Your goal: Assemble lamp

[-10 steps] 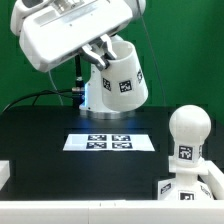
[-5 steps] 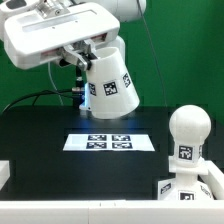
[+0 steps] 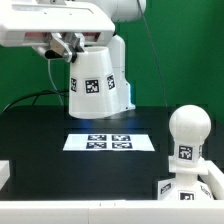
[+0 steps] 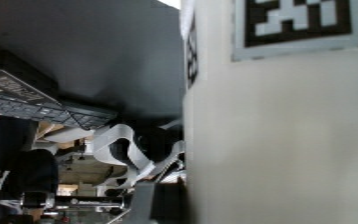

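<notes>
My gripper (image 3: 72,47) is shut on the white tapered shade (image 3: 95,85) and holds it upright in the air above the black table, behind the marker board. The shade's wide end points down and a square tag faces the exterior camera. In the wrist view the shade (image 4: 282,120) fills one side, with a tag near its end and one dark finger (image 4: 158,200) pressed against its wall. The round-headed bulb (image 3: 188,132) stands upright on the tagged square base (image 3: 190,190) at the front of the exterior view's right, well apart from the shade.
The marker board (image 3: 108,141) lies flat in the middle of the table. A white block (image 3: 4,175) shows at the exterior view's left edge. A black cable (image 3: 30,100) runs behind the table before the green backdrop.
The arm has swung toward the exterior view's left and risen slightly. The shade has turned from tilted to upright in the gripper. The bulb and base have not moved.
</notes>
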`<state>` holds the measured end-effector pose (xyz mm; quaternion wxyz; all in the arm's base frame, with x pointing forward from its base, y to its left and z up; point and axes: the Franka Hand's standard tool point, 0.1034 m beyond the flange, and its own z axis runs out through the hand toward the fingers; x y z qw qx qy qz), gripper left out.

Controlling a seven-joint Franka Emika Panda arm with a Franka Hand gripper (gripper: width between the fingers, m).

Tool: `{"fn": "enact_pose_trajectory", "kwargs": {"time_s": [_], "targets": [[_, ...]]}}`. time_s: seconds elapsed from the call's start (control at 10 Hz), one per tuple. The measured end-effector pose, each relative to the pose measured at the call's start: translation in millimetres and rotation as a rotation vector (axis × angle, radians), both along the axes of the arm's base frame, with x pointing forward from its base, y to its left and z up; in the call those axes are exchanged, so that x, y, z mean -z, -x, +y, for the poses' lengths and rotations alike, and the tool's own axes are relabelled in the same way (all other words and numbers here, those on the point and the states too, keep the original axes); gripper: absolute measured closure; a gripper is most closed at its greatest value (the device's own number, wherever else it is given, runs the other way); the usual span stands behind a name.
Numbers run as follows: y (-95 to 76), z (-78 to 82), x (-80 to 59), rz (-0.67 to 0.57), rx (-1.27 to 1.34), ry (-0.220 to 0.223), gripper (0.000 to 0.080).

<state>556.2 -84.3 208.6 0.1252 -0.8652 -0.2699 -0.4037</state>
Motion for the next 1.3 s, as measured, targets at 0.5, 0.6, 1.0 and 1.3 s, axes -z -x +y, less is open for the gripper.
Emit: {"fn": "enact_pose_trajectory", "kwargs": {"time_s": [0.5, 0.6, 1.0, 1.3], "targets": [[-17.4, 41.8, -13.9, 0.102, 0.109, -0.147, 0.0752], [-21.6, 50.1, -15.1, 0.1, 0.105, -0.13, 0.0752], [-50.3, 74.4, -25.7, 0.16, 0.148, -0.169, 0.0752], [-61.4, 90.7, -35.3, 0.18, 0.177, -0.19, 0.0752]]}}
